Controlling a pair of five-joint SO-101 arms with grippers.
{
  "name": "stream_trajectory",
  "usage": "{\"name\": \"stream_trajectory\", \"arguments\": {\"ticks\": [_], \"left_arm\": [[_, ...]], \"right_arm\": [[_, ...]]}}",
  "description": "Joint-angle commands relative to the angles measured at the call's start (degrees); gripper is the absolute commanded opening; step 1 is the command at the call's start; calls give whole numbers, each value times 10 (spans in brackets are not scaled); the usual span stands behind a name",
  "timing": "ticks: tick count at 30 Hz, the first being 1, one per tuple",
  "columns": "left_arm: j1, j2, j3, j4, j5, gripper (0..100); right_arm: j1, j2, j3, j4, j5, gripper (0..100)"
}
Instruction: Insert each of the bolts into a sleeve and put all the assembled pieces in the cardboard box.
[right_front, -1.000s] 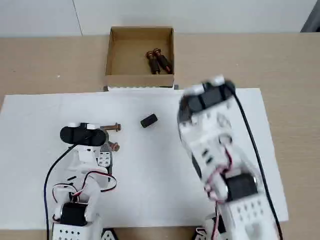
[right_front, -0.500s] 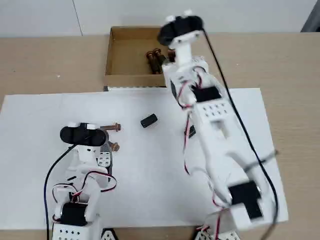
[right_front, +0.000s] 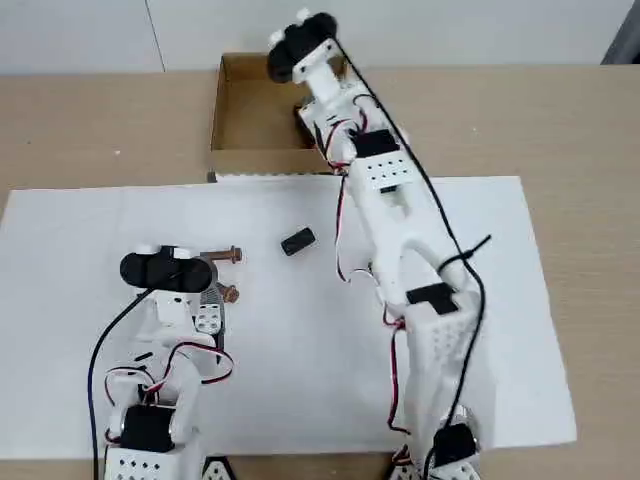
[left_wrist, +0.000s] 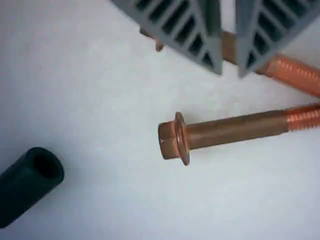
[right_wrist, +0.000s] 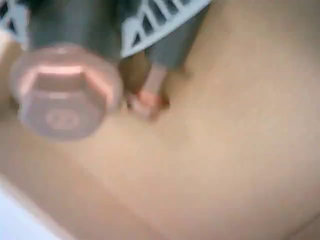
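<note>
My right gripper (right_wrist: 85, 30) hangs inside the cardboard box (right_front: 228, 152), shut on an assembled piece, a copper bolt (right_wrist: 64, 91) in a dark sleeve. Another assembled piece (right_wrist: 147, 99) lies on the box floor just beyond it. The right arm (right_front: 375, 175) stretches over the box's near wall. My left gripper (left_wrist: 228, 55) is shut and sits just over one loose bolt (left_wrist: 295, 72) on the white paper. A second loose bolt (left_wrist: 225, 132) lies beside it, apart from the fingers. A black sleeve (left_wrist: 27, 182) (right_front: 297, 241) lies farther off on the paper.
White paper (right_front: 80, 240) covers the tan table (right_front: 560, 120) in front of the box. The two loose bolts (right_front: 225, 255) lie close by the left arm (right_front: 165, 275). The right arm's cables hang over the paper's right half.
The right arm swung from above the paper forward and left until its gripper is over the box. The left arm, bolts and black sleeve kept still.
</note>
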Motion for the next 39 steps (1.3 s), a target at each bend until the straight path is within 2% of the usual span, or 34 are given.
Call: {"name": "stream_trajectory", "arguments": {"ticks": [1, 4, 10, 17, 26, 30, 39], "left_arm": [[-3, -5, -2, -13, -2, 6], [-3, -5, -2, -13, -2, 6], [-3, -5, -2, -13, -2, 6], [-3, -5, -2, -12, -1, 6], [-3, -5, -2, -12, -1, 6], [-3, -5, -2, -12, -1, 6], [-3, -5, -2, -12, -1, 6]], "right_arm": [[-15, 36, -94, -46, 50, 3], [-27, 80, -117, -85, 92, 4], [-45, 106, -122, -91, 98, 10], [-51, 117, -119, -90, 98, 164], [-52, 97, -121, -91, 98, 71], [-53, 68, -121, -81, 98, 0], [-52, -41, -121, 111, 86, 2]]}}
